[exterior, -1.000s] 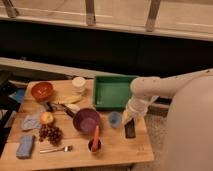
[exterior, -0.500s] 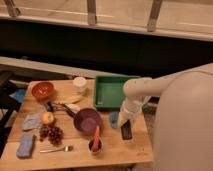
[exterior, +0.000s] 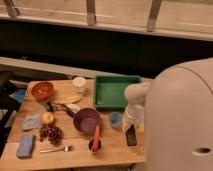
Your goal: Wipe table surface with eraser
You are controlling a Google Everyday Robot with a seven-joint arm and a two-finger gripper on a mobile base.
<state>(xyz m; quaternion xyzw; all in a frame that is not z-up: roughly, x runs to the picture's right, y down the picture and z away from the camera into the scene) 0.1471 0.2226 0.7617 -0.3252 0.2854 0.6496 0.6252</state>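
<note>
The light wooden table surface point(exterior: 75, 155) fills the lower left of the camera view. The eraser point(exterior: 131, 136), a small dark block, is held on end over the wood near the table's right front corner. My white arm comes down from the right, and the gripper point(exterior: 131, 125) sits directly on top of the eraser, shut on it. My own rounded white body hides the table's right edge.
A green tray point(exterior: 117, 104) lies just behind the gripper and a light blue cup point(exterior: 115, 119) just to its left. Further left are a purple bowl point(exterior: 86, 120), a small cup with an orange utensil point(exterior: 95, 143), grapes point(exterior: 51, 133), a fork point(exterior: 55, 149) and a blue sponge point(exterior: 25, 147).
The gripper and eraser moved left and then back to the right and nearer the front edge. The other things have not moved.
</note>
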